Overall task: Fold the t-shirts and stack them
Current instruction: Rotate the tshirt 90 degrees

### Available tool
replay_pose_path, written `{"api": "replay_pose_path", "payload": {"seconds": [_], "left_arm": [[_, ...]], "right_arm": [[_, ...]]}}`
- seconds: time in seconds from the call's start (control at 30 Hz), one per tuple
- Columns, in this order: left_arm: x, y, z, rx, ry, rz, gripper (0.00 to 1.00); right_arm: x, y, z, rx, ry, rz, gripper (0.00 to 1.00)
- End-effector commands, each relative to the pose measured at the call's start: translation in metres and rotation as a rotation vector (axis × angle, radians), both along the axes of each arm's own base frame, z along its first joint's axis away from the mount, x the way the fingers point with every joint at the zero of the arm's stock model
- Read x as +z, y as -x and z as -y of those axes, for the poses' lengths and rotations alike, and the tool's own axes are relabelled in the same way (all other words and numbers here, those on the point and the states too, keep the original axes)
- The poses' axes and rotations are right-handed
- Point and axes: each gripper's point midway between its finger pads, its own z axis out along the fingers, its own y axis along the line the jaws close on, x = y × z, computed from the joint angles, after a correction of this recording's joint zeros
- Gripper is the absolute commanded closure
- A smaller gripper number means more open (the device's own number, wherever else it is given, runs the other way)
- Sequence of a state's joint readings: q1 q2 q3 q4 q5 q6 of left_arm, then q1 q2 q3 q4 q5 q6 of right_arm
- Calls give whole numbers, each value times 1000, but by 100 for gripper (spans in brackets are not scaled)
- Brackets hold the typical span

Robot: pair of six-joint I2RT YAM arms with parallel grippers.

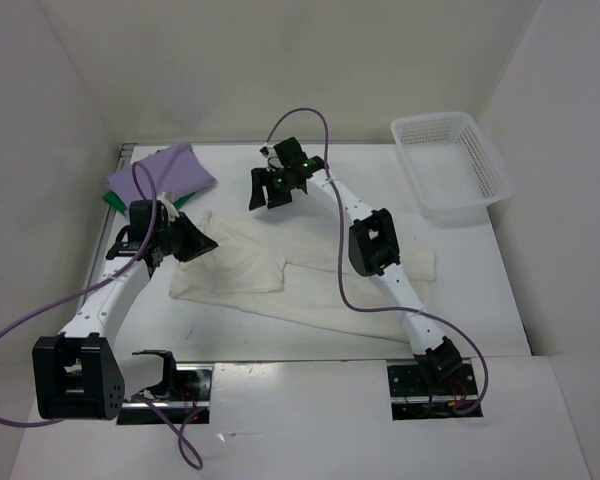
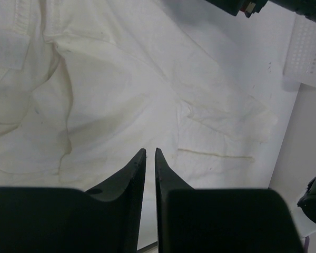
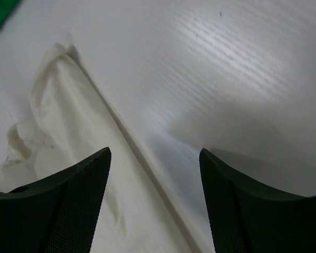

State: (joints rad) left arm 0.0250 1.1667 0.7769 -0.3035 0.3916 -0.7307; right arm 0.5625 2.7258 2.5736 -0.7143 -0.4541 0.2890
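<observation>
The cream t-shirt (image 1: 280,275) lies spread and wrinkled across the middle of the table. A folded lavender t-shirt (image 1: 165,170) rests at the back left on top of the green t-shirt (image 1: 112,198), of which only an edge shows. My left gripper (image 1: 195,243) hovers over the cream shirt's left part (image 2: 121,89). Its jaws (image 2: 150,150) are nearly together with a thin empty slit between them. My right gripper (image 1: 265,188) is at the shirt's far edge, wide open (image 3: 155,151), with cream cloth (image 3: 58,105) and bare table beneath it and nothing held.
A white mesh basket (image 1: 450,165) stands at the back right and shows at the right edge of the left wrist view (image 2: 308,47). White walls close in the table on the left, back and right. Purple cables trail from both arms.
</observation>
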Motion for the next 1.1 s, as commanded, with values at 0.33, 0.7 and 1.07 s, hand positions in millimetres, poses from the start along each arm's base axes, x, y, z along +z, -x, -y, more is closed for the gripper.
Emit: {"api": "replay_pose_path", "payload": {"seconds": [0.33,0.7,1.07], "left_arm": [[42,-21,2,-34,-11,136,79],[11,-13,15,-52,-5,56,78],[-45,37,146,-341,0,-140,61]], "right_arm": [[-35,97,-65,281,-128,-256,82],[34,-93,101,-482,-157,-174,100],[72,-133,239,-963,-161,-135,58]]}}
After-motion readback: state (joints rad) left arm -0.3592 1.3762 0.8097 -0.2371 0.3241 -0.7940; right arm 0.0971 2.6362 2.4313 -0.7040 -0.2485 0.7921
